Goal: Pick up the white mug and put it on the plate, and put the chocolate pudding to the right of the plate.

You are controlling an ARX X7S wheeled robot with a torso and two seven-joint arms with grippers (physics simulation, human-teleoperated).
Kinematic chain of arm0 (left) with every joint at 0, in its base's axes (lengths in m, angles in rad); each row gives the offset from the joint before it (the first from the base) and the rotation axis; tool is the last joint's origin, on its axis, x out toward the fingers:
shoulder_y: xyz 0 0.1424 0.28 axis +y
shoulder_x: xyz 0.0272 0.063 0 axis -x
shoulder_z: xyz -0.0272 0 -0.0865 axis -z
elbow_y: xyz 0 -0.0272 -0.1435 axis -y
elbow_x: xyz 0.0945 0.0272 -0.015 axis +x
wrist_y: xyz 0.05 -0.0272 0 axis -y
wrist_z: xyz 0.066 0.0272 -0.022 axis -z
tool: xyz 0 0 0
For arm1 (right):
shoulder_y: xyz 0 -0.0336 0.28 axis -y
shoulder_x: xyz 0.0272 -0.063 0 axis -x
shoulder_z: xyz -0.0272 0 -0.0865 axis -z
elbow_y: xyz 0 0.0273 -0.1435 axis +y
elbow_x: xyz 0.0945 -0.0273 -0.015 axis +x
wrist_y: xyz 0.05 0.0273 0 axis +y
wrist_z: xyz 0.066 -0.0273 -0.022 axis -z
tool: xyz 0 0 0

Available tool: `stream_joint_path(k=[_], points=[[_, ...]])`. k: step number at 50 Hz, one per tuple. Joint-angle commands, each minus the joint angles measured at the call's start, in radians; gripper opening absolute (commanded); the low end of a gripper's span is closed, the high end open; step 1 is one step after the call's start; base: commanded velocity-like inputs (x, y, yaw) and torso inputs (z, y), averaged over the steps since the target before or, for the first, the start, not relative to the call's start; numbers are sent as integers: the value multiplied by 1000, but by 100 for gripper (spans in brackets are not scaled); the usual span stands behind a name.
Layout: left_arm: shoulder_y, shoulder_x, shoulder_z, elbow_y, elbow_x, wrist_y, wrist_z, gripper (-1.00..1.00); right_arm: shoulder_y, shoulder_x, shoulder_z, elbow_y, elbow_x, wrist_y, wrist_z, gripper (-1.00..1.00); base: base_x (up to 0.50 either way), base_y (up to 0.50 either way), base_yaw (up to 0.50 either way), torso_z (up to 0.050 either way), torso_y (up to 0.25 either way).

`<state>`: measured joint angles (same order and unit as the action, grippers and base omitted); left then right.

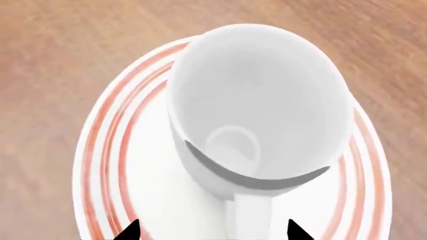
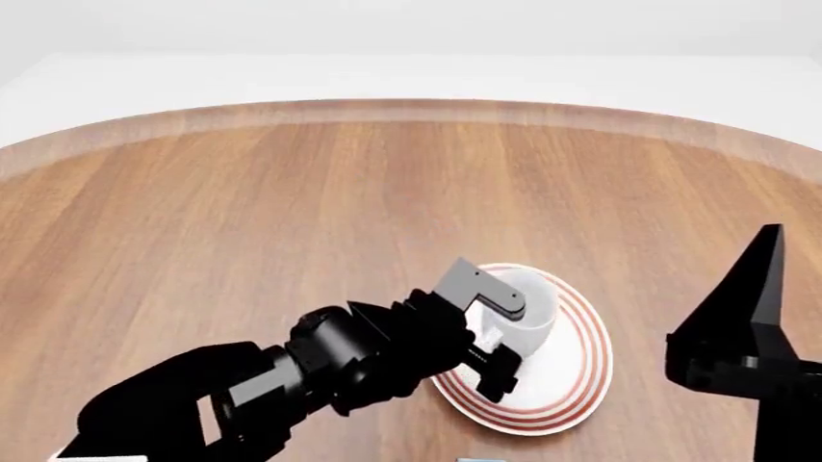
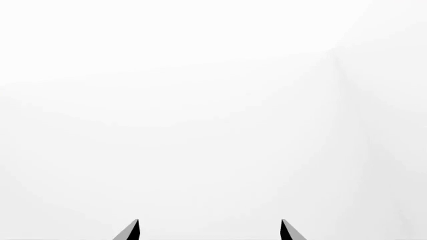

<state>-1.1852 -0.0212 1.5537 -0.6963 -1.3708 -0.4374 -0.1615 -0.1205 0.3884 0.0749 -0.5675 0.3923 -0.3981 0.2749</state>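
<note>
On the wooden table [image 2: 257, 212], right of centre in the head view, the white mug [image 2: 521, 308] sits upright on the plate [image 2: 584, 371], inside the red rings. Left wrist view looks down into the mug [image 1: 260, 100], empty, with its handle [image 1: 252, 217] pointing toward the camera between the two dark fingertips [image 1: 130, 231]. Plate [image 1: 107, 150] shows all round the mug base. Left gripper [image 2: 495, 332] is at the mug's near-left side, jaws spread either side of the handle; tips wide apart in the wrist view, nothing pinched, contact with the mug unclear. Right gripper [image 2: 752, 327] is raised at the right edge of the head view, well apart from the plate, fingers pointing up. Right wrist view shows only blank white with two fingertips [image 3: 130, 231] apart at the bottom edge, so the right gripper is spread and holds nothing. Chocolate pudding: not identifiable; only a tiny sliver at the head view's bottom edge, too small to tell.
</note>
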Motion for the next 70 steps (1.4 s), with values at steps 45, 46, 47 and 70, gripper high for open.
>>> stream_joint_path(k=[45,46,47,70], points=[[-75,-589,-120,1136,-14,95,-461,100,-9,-18,-8,-27,-49,14,-2,100,0,0,0,0,0],[-75,-597,-123,1143,-18,97,-460,100,-9,-18,-9,-27,-49,13,-2,100,0,0,0,0,0],[-75,-612,-129,1155,-17,104,-459,100,-9,-18,-9,-27,-49,13,-2,100,0,0,0,0,0],[16,-818,-190,1203,76,263,-426,100,-8,-12,-19,-31,-57,16,2,100,0,0,0,0,0]])
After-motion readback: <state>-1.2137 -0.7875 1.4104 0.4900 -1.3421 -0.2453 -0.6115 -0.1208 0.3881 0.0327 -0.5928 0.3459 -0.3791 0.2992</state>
